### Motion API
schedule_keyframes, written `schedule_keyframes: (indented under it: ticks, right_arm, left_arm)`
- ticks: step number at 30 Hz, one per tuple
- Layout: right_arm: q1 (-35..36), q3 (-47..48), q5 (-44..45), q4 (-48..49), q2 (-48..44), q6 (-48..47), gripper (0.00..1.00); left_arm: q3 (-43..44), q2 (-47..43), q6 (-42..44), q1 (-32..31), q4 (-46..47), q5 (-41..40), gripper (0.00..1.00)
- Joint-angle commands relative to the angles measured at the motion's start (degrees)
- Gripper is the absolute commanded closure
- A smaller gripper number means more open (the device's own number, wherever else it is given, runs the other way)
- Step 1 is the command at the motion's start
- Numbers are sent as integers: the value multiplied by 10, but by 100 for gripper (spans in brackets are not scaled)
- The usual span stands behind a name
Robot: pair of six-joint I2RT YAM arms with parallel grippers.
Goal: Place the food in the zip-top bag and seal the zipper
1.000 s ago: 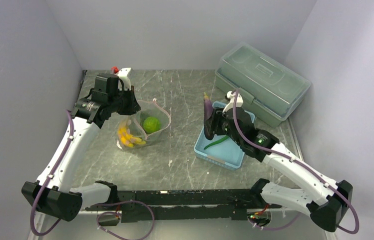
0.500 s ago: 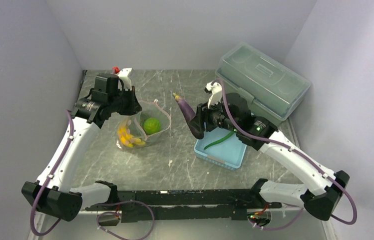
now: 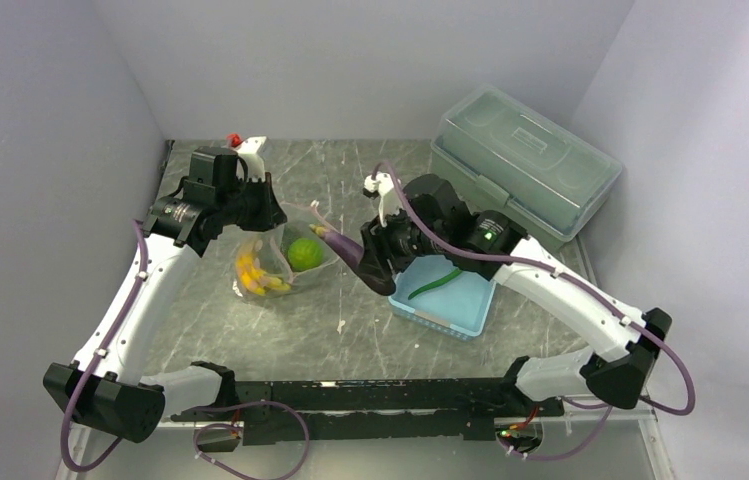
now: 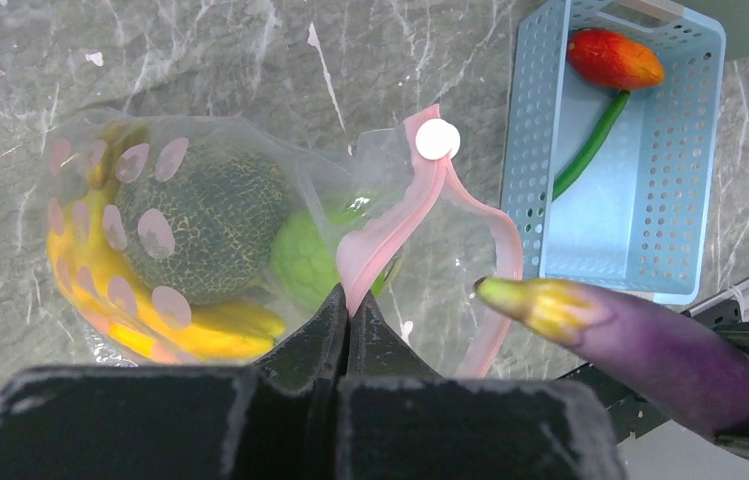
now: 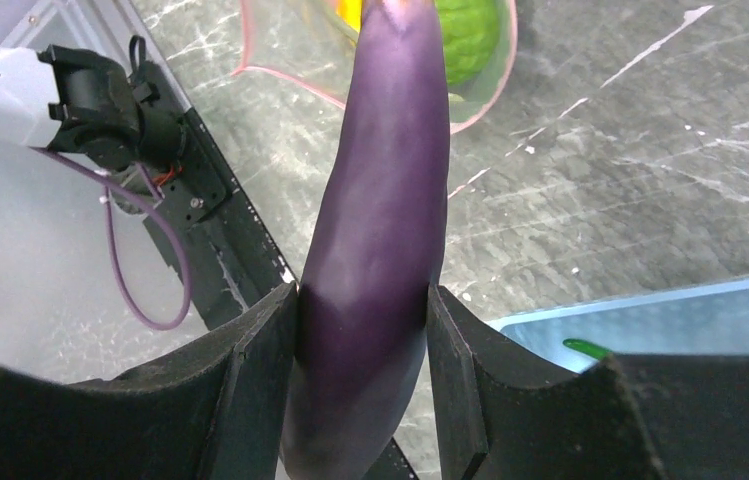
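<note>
Left gripper (image 4: 347, 300) pinches the zipper (image 4: 382, 243), propping the zip-top bag (image 4: 90, 150) open. Right gripper (image 5: 362, 330) clamps the eggplant (image 5: 385, 180), stem aimed ahead at that mouth

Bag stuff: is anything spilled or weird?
Nothing spilled. The bag only looks lopsided because the left fingers pinch its pink zipper up, while the eggplant points at the opening.

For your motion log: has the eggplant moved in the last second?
Yes. The eggplant moved left, from above the blue basket to the bag mouth.
</note>
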Motion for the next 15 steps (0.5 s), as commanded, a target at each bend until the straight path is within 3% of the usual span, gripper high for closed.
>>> schedule_keyframes:
  ticks: [1, 15]
  right_arm:
    - [9, 64, -14, -35, 24, -11, 100]
    - [10, 227, 16, -122, 189, 29, 100]
  left_arm:
    - [-1, -2, 15, 2, 29, 28, 100]
    - [-4, -4, 18, 0, 37, 61, 100]
